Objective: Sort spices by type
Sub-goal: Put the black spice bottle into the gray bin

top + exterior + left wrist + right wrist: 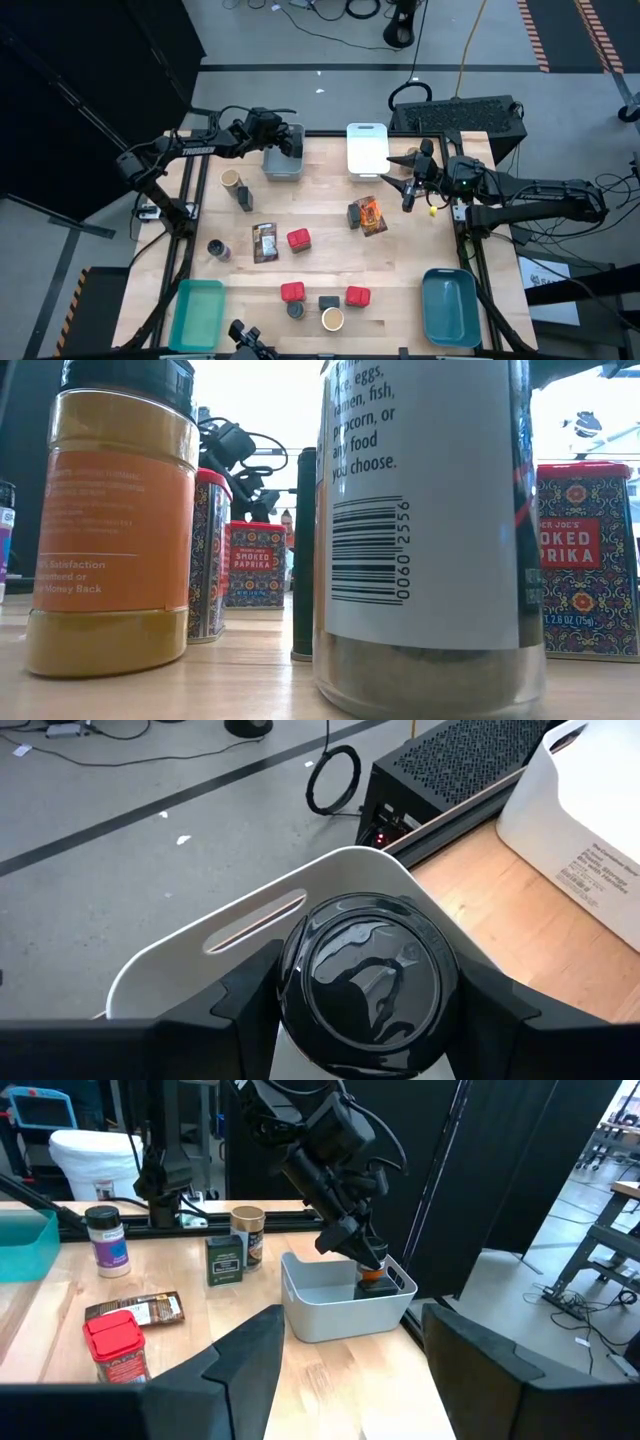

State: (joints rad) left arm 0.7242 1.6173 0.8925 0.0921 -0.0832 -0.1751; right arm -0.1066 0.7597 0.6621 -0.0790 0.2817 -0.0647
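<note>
The left gripper (pixel 291 141) hangs over the grey bin (pixel 283 165) at the table's far left, its fingers (pixel 240 1005) clamped on either side of a black-capped jar (pixel 367 982) with an orange body (pixel 372 1276). In the right wrist view the jar hangs at about the height of the bin's rim, close to its end wall, held tilted from above. The right gripper (pixel 409 197) waits well apart, near the white bin (pixel 366 148) on the far right, its fingers spread with nothing between them. The other spices stay on the table (pixel 320 260): red tins (pixel 298 239), printed packets (pixel 265 242), a dark tin (pixel 245 198) beside a tan-topped jar (pixel 231 179), and more jars along the near edge between the teal bin (pixel 196 313) and blue bin (pixel 450 306).
</note>
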